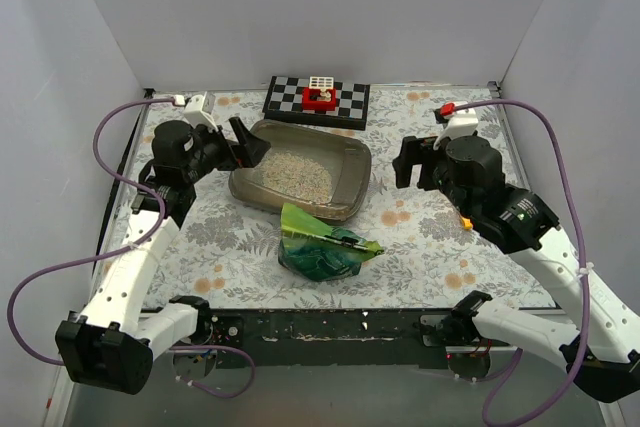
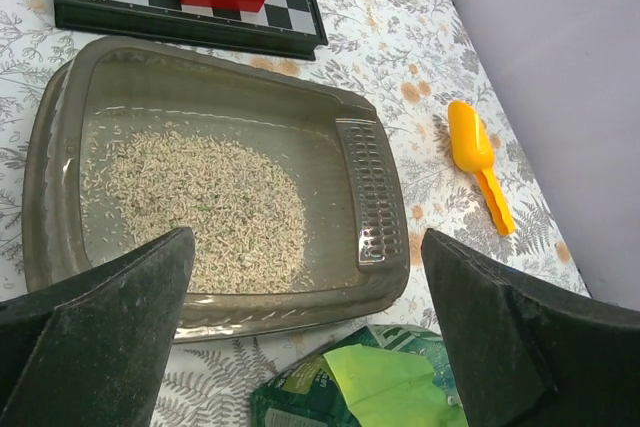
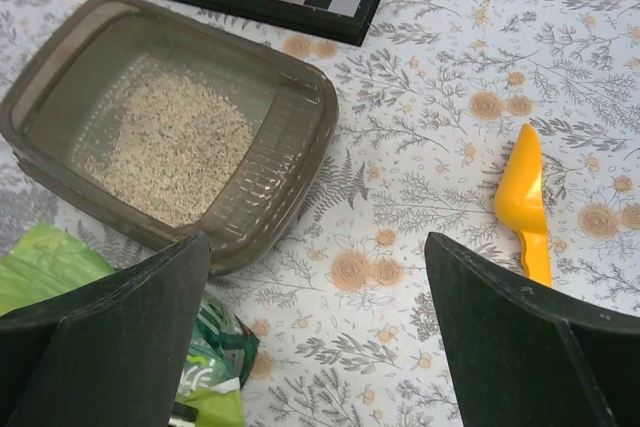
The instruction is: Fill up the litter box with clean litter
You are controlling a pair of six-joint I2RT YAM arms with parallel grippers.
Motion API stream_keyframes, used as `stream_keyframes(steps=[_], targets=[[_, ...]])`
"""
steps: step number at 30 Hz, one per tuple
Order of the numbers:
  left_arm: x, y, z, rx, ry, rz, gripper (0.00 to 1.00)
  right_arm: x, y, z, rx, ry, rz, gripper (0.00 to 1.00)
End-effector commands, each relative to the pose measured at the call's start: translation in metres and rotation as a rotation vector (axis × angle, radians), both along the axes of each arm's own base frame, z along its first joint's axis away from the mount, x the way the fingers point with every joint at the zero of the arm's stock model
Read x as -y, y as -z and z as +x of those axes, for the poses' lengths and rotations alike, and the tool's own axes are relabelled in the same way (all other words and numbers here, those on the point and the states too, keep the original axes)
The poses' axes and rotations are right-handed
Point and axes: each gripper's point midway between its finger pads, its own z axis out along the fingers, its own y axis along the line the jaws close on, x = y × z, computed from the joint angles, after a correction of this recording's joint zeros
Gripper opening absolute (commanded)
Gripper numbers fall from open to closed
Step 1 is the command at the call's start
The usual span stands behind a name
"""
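Top external view: the litter box (image 1: 356, 173) sits mid-table, just in front of the checkered board (image 1: 300, 97); clean litter (image 1: 297, 175) covers part of its floor; a crumpled green bag (image 1: 325, 250) lies just beside its near wall; the left pincer (image 1: 250, 145) hangs at the box's left rim and the right pincer (image 1: 407, 163) stands well apart to the right, neither holding anything.

Left wrist view: the jaws are spread wide and empty above the box; the litter lies as a thin patch, with bare plastic around it; a yellow scoop (image 2: 475, 162) lies off to the right.

Right wrist view: the jaws gape wide and empty too.

I judge a pour is made and the fill is partial; adding more means gripping the bag and tipping its mouth over the box.
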Motion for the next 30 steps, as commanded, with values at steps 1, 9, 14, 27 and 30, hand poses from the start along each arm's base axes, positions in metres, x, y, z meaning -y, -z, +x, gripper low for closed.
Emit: stream_keyframes(steps=[1, 9, 14, 27, 30], targets=[[-0.004, 0.004, -0.011, -0.068, -0.004, 0.025, 0.98, 0.003, -0.012, -0.005, 0.020, -0.052, -0.071, 0.96], [-0.010, 0.020, -0.029, -0.112, -0.037, 0.017, 0.98, -0.024, -0.023, -0.033, 0.026, -0.351, -0.122, 0.98], [-0.015, 0.037, -0.040, -0.150, -0.044, 0.075, 0.98, -0.052, -0.006, -0.056, -0.065, -0.579, -0.141, 0.95], [0.015, 0.071, -0.032, -0.250, 0.048, 0.202, 0.98, -0.091, 0.038, -0.115, -0.199, -0.949, -0.236, 0.89], [0.031, 0.074, -0.030, -0.245, 0.079, 0.248, 0.98, -0.100, 0.049, -0.125, -0.211, -0.995, -0.286, 0.89]])
